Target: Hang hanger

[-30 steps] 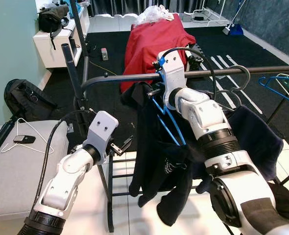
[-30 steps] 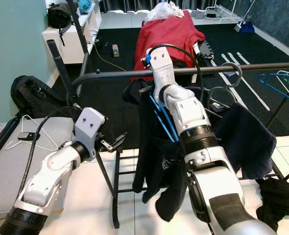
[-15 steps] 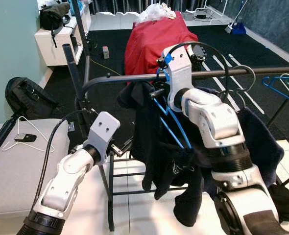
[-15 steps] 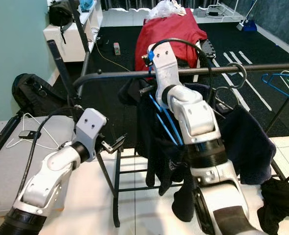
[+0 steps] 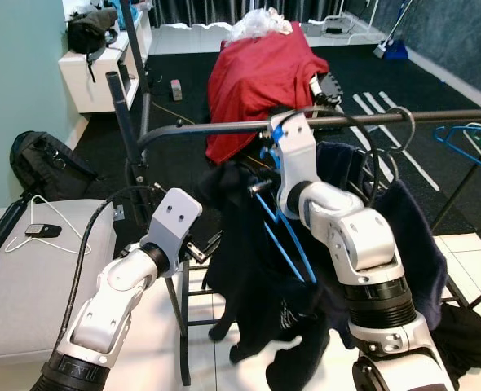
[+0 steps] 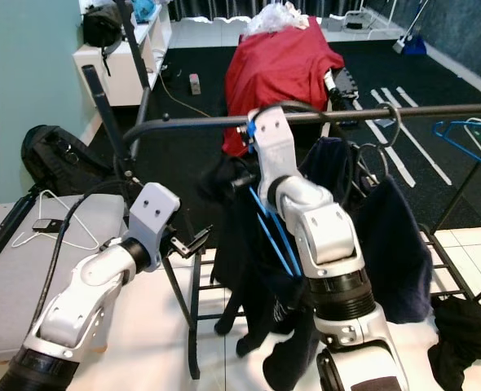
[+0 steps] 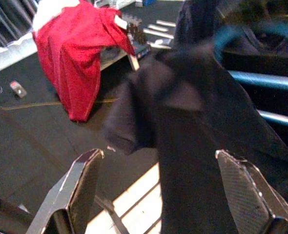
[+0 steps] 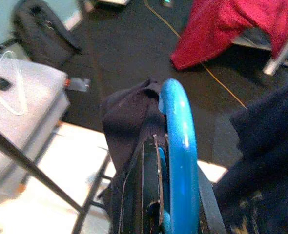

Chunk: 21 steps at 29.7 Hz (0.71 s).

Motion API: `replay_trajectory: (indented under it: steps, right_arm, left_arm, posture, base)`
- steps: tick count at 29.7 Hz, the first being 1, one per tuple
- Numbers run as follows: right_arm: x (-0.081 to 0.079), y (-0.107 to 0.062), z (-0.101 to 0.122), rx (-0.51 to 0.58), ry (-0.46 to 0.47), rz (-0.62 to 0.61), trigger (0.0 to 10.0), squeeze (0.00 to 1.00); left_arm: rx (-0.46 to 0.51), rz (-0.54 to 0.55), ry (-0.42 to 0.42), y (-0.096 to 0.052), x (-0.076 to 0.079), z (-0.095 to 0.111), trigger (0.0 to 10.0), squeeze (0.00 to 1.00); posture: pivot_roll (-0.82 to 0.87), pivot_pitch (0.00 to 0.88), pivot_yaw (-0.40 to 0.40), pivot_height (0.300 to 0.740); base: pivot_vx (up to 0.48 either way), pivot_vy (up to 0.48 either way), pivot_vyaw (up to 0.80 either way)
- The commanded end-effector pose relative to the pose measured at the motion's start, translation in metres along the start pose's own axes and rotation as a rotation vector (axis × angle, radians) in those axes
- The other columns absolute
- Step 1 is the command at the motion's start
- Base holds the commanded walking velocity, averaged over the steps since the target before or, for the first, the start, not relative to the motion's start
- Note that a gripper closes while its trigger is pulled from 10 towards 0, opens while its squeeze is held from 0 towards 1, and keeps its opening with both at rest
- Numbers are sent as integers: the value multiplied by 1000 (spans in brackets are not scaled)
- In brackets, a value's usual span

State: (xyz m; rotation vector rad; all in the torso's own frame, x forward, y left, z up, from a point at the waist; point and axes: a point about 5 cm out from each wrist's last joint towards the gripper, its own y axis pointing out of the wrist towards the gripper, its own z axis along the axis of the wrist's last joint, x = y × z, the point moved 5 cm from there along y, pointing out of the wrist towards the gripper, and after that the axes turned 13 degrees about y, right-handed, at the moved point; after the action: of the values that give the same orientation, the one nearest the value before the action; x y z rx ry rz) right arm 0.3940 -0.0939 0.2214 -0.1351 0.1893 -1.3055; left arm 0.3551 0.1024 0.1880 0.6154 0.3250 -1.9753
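My right gripper (image 5: 262,184) is shut on a blue plastic hanger (image 5: 288,244) that carries a dark navy garment (image 5: 244,277). It hangs just under the dark metal rail (image 5: 208,129) of the clothes rack. In the right wrist view the blue hanger (image 8: 177,136) runs between the clamped fingers (image 8: 149,185), with the dark cloth bunched beside it. My left gripper (image 5: 205,245) is open, low and to the left of the garment. In the left wrist view its fingers (image 7: 80,180) stand wide apart, with the garment (image 7: 193,126) close ahead.
A grey hanger hook (image 5: 397,122) and blue hangers (image 5: 469,142) sit further right on the rail. A red cloth (image 5: 257,69) covers a chair behind. A white wire hanger (image 5: 41,221) lies on the grey table (image 5: 28,285). A black backpack (image 5: 49,167) is on the floor.
My right gripper has come down from rail height to just below the rail, and the hanger with its garment has dropped and swung. My left arm has hardly moved.
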Motion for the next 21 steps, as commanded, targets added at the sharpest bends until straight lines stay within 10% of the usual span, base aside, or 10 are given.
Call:
replay_trajectory:
  steps: [1,9,10,15,16,21]
  right_arm:
    - [-3,-2,12,56,-10,4,0,0]
    - [-15,-14,-7,170,20,158,314,0]
    - [-14,-16,-8,168,47,163,4196,0]
    - [-14,-16,-8,168,47,163,4196,0]
    - [-6,-17,-1,207,123,81,10000,0]
    - [-8,-12,4,243,122,86,10000,0]
  left_arm:
    - [-25,-3,2,-1,3,-5,10000,0]
    - [-98,220,-91,-8,-22,-20,10000,0]
    - [-121,262,-111,-10,-29,-24,10000,0]
    - [-121,262,-111,-10,-29,-24,10000,0]
    - [-155,358,-184,-17,-45,-33,10000,0]
    - [-164,378,-205,-16,-50,-35,10000,0]
  posture:
    - [-13,177,42,740]
    - [6,175,41,740]
    - [8,171,19,740]
    - [8,171,19,740]
    - [-4,179,41,740]
    - [-19,180,30,740]
  base:
    - [0,0,0]
    - [0,0,0]
    - [0,0,0]
    - [0,0,0]
    - [0,0,0]
    - [0,0,0]
